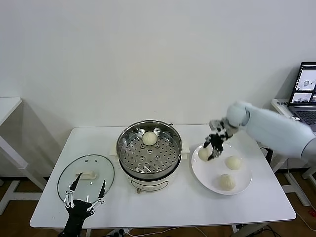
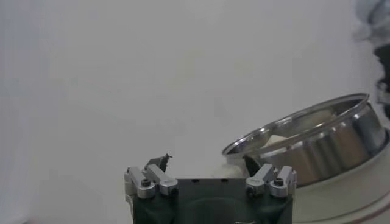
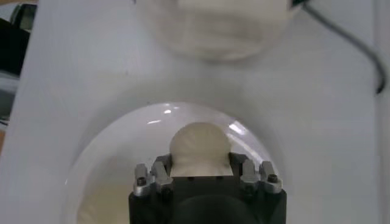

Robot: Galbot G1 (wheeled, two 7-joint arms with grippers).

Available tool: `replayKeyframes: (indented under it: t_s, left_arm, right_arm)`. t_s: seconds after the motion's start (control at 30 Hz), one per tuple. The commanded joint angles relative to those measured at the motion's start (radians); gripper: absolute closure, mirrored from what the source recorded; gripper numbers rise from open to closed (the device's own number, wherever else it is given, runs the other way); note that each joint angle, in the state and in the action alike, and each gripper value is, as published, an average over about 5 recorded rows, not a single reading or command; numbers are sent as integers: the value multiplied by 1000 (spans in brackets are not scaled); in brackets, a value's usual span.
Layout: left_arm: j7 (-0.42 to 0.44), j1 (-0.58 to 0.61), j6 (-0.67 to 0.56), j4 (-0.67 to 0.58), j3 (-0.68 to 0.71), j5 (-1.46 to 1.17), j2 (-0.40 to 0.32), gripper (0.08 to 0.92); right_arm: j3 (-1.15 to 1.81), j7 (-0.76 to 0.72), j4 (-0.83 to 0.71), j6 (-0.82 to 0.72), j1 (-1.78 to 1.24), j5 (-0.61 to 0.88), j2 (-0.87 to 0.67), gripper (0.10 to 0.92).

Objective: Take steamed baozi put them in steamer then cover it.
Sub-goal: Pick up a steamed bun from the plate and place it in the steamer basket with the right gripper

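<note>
The steamer stands mid-table with one baozi on its perforated tray. My right gripper is over the far-left part of the white plate, its fingers closed against the sides of a second baozi. In the right wrist view this baozi fills the gap of the right gripper. Two more baozi lie on the plate. The glass cover lies flat at the front left. My left gripper hovers open and empty at its near edge.
A laptop sits on a side table at the far right. Another white table edge shows at the far left. The steamer's steel wall shows in the left wrist view beyond the left gripper.
</note>
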Motion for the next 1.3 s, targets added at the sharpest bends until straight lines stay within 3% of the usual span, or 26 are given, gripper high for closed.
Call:
replayKeyframes:
  t_s: [0.03,0.5,1.3]
  left_arm:
    - [-1,-2,2,-4,8,4,2,177]
    - [-6,-11,-6,1,11,2,9,177]
    - [-9,-23,-27,16,10,2,-1,177]
  right_arm:
    - [-129,-135,26,2,340,164,148,364]
    - [-247,72,-20,-130,274,328,495,372]
    - [-306,196,-89,-186,156,326,668,377]
